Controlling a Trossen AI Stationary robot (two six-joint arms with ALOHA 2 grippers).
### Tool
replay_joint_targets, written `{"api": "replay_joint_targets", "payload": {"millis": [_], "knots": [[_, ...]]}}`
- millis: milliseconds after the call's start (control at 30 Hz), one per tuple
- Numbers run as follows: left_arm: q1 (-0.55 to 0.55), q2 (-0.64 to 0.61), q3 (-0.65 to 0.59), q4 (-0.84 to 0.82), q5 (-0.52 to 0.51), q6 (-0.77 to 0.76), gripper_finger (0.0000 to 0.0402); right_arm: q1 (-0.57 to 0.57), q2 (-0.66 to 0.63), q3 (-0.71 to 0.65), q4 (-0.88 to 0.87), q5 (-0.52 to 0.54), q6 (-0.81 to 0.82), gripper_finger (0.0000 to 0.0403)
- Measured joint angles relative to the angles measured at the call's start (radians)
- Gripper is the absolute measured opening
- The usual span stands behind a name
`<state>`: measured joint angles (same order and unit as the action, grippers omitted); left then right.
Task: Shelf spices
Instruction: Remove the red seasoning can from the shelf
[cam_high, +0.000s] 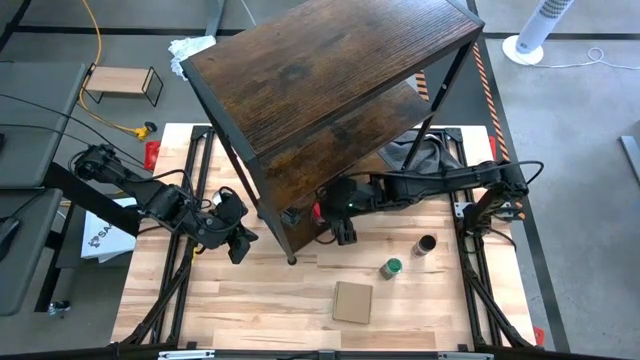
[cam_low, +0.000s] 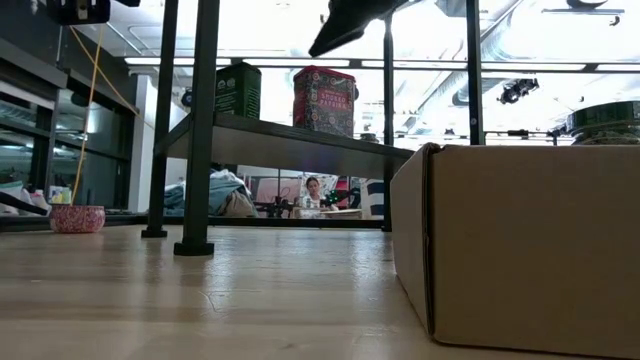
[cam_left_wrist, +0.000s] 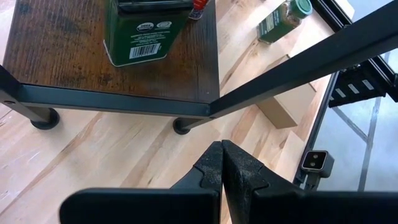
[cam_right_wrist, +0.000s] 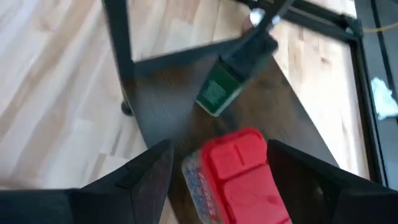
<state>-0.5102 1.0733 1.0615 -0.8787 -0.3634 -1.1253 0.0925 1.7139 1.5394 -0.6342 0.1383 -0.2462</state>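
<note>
Black left gripper (cam_high: 238, 244) with fingers pressed together near the shelf (cam_high: 330, 80) leg, green spice tin (cam_left_wrist: 144, 31) and red spice tin (cam_right_wrist: 239, 177) on the lowest board, right gripper (cam_right_wrist: 217, 171) spread around the red tin without gripping, green-lidded jar (cam_high: 392, 267) and dark jar (cam_high: 425, 245) on the table (cam_high: 270, 310).

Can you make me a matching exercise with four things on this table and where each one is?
1. red spice tin
2. green-lidded jar
3. cardboard piece
4. left gripper

A. shut, in front of the shelf's corner leg
B. flat on the table, nearest the front edge
C. upright on the table, beside a dark jar
D. on the shelf's lowest board, between open right gripper fingers

1-D, 2-C, 3-B, 4-A
</note>
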Motion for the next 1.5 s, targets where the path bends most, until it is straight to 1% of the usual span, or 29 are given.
{"api": "replay_joint_targets", "payload": {"millis": [167, 233, 300, 400, 467, 533, 833, 900, 1033, 1167, 1233, 1367, 1500], "knots": [[0.000, 0.000, 0.000, 0.000, 0.000, 0.000, 0.0000, -0.044, 0.001, 0.000, 0.004, 0.001, 0.005, 0.0255], [0.000, 0.000, 0.000, 0.000, 0.000, 0.000, 0.0000, -0.058, 0.001, 0.000, 0.019, 0.001, 0.031, 0.0255], [0.000, 0.000, 0.000, 0.000, 0.000, 0.000, 0.0000, -0.067, -0.001, 0.000, 0.026, 0.012, 0.082, 0.0255], [0.000, 0.000, 0.000, 0.000, 0.000, 0.000, 0.0000, -0.068, -0.001, 0.000, 0.034, 0.037, 0.217, 0.0255], [0.000, 0.000, 0.000, 0.000, -0.002, 0.000, 0.0000, -0.066, -0.001, 0.000, 0.034, 0.036, 0.288, 0.0255], [0.000, 0.000, 0.000, 0.000, -0.012, 0.000, 0.0000, -0.066, -0.001, 0.000, 0.035, 0.018, 0.318, 0.0255], [0.000, 0.000, 0.000, 0.000, -0.013, 0.001, 0.0000, -0.065, -0.001, -0.002, 0.146, -0.036, 0.324, 0.0255], [0.000, 0.000, 0.000, 0.000, -0.013, 0.001, 0.0000, -0.065, -0.001, -0.003, 0.160, -0.047, 0.285, 0.0255], [0.000, 0.000, 0.000, 0.000, -0.013, 0.003, 0.0000, -0.065, -0.001, -0.003, 0.163, -0.028, 0.209, 0.0255], [0.000, 0.000, 0.000, 0.000, -0.015, 0.003, 0.0000, -0.065, -0.001, -0.003, 0.177, -0.046, 0.214, 0.0255], [0.000, 0.000, 0.000, 0.000, -0.016, 0.003, 0.0000, -0.065, -0.001, -0.003, 0.183, -0.075, 0.214, 0.0255], [0.000, 0.000, 0.000, -0.001, -0.015, 0.003, 0.0000, -0.061, -0.001, -0.003, 0.183, -0.159, 0.189, 0.0270], [-0.003, 0.000, 0.000, -0.002, -0.015, 0.003, 0.0000, -0.034, -0.004, -0.002, 0.176, -0.172, 0.151, 0.0300]]}}
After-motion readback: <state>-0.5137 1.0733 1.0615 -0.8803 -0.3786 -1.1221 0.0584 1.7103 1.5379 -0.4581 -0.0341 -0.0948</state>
